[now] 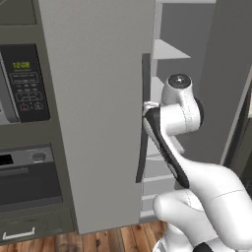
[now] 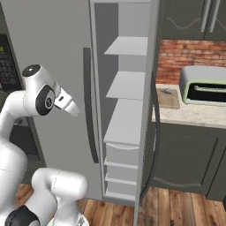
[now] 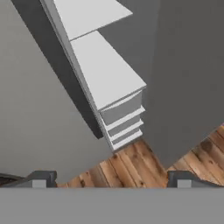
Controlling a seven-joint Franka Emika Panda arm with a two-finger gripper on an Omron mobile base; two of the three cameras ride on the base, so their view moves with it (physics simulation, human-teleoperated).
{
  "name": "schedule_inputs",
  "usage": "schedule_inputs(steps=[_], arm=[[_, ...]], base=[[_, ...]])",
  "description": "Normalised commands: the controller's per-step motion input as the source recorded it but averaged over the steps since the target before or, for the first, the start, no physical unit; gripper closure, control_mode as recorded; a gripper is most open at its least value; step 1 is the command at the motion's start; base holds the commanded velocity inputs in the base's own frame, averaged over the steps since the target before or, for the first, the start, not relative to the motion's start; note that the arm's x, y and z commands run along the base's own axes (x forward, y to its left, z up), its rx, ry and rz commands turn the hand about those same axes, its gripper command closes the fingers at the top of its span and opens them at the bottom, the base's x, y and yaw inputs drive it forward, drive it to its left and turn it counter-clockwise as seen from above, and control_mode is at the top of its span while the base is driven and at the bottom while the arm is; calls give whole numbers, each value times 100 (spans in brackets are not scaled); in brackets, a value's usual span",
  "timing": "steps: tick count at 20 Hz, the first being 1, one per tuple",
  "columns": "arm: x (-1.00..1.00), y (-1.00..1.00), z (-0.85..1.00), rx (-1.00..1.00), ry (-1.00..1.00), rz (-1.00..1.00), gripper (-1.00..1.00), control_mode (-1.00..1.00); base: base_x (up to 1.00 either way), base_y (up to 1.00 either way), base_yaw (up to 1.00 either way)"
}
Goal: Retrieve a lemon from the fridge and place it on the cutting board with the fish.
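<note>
Before the tall grey double-door fridge [image 2: 57, 39], whose right door stands ajar, the gripper [image 3: 111, 180] is held wide apart and empty. White shelves [image 2: 128, 84] are exposed, yet no lemon can be made out. The tan wooden cutting board [image 2: 169, 98] with the slim greyish fish [image 2: 166, 92] lies on the counter beside the toaster oven [image 2: 204, 84]. The search step is judged underway; next, the hand must be brought inside.

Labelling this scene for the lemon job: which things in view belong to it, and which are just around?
Job: fridge with right door open, cutting board, fish, open gripper.
Around: toaster oven, microwave, oven.
</note>
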Motion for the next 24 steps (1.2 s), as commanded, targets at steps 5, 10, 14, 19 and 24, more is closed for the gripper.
schedule_inputs(steps=[5, 10, 14, 19, 24], arm=[[12, 14, 54, 7, -28, 19, -100, -100], [54, -6, 25, -4, 9, 42, -100, -100], [31, 0, 23, -25, 10, 4, -100, -100], [0, 4, 11, -27, 0, -15, -100, -100], [7, -3, 0, 0, -1, -1, -100, -100]], base=[[0, 0, 0], [0, 0, 0], [0, 0, 0], [0, 0, 0], [0, 0, 0]])
